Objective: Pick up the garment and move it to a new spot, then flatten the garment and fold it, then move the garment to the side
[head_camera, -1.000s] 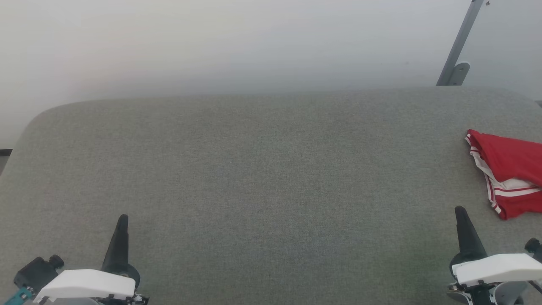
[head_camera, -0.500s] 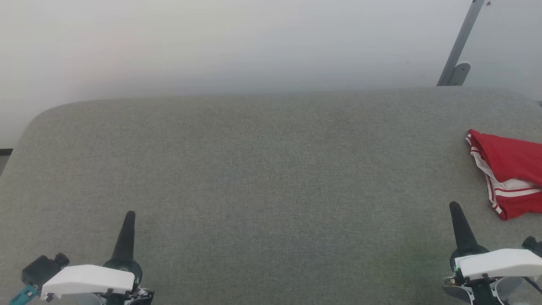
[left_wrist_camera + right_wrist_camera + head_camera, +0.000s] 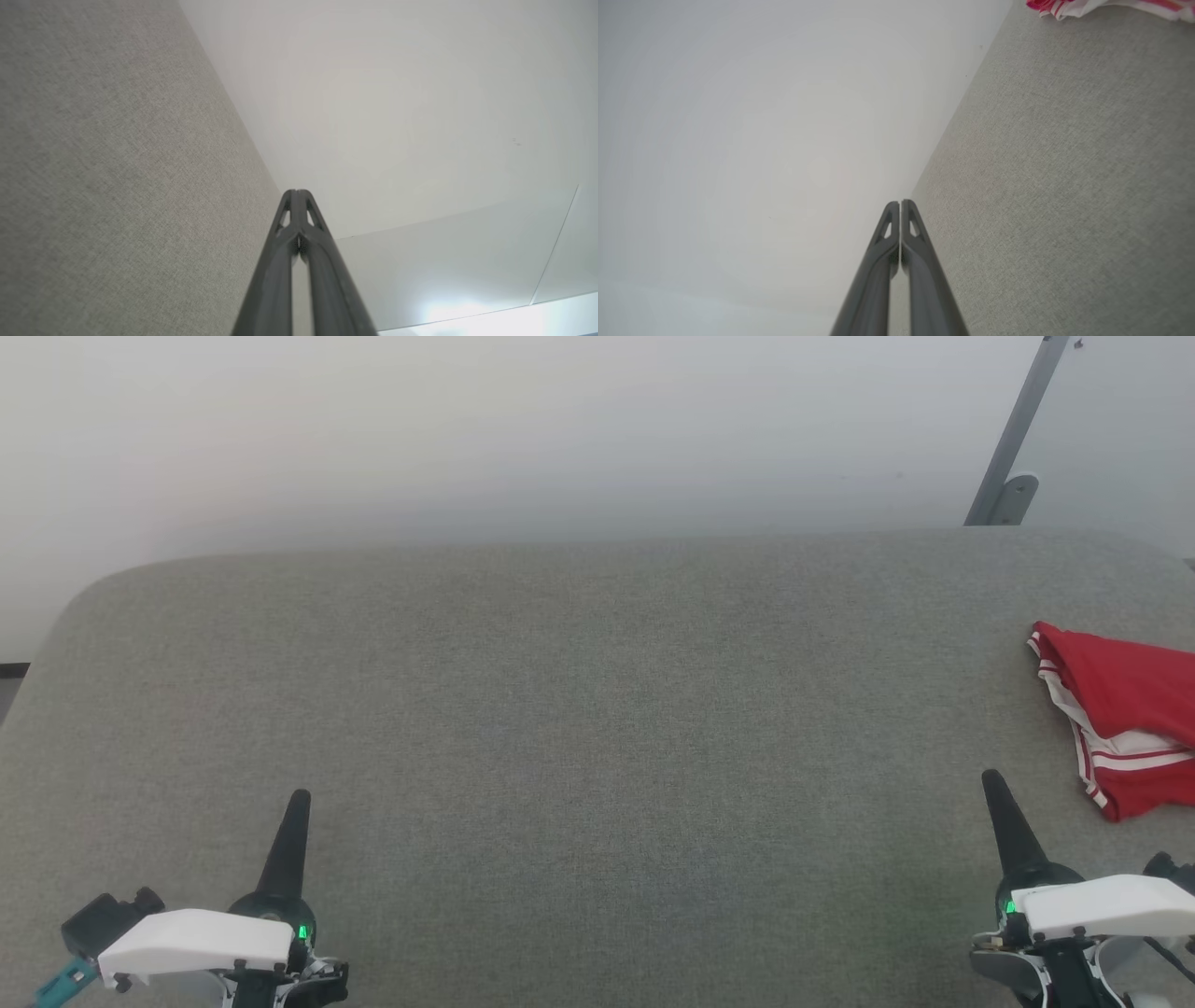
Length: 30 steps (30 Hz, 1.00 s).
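The garment [image 3: 1125,709], red with white sleeve fabric and red-white striped trim, lies folded at the right edge of the grey fabric table [image 3: 579,709], partly cut off by the head view's border. A strip of it [image 3: 1106,5] shows at the top of the right wrist view. My right gripper [image 3: 991,782] hovers at the lower right, a short way left of and below the garment, shut and empty [image 3: 900,203]. My left gripper [image 3: 299,800] is at the lower left, far from the garment, also shut with nothing in it [image 3: 296,192].
A pale wall [image 3: 523,429] rises behind the table's rounded far edge. A grey metal strut with a bracket [image 3: 1010,457] leans at the upper right. The table's left corner curves away near a dark floor strip [image 3: 11,681].
Both grippers have crept a little inward and forward over the table, the left one rightward and the right one leftward. The garment has not moved.
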Available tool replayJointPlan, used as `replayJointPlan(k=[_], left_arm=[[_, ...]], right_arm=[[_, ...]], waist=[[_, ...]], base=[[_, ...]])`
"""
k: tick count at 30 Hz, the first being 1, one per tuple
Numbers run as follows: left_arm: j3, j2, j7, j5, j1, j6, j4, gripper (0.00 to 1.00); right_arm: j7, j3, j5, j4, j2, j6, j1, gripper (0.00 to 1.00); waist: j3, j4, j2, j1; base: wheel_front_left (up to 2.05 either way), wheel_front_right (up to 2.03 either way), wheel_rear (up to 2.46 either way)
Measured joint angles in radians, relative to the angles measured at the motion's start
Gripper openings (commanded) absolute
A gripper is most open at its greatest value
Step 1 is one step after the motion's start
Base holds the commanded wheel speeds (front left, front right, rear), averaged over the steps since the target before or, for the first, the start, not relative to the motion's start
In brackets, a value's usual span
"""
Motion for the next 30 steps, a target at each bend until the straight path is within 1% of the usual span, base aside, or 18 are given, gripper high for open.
replayJointPlan(k=[30], left_arm=[[-0.004, -0.027, 0.061, -0.216, -0.040, 0.000, 0.018, 0.00]], right_arm=[[0.059, 0.012, 0.260, 0.009, 0.003, 0.000, -0.028, 0.00]], waist=[[0.000, 0.003, 0.0000, 0.0001]], base=[[0.00, 0.00, 0.00]])
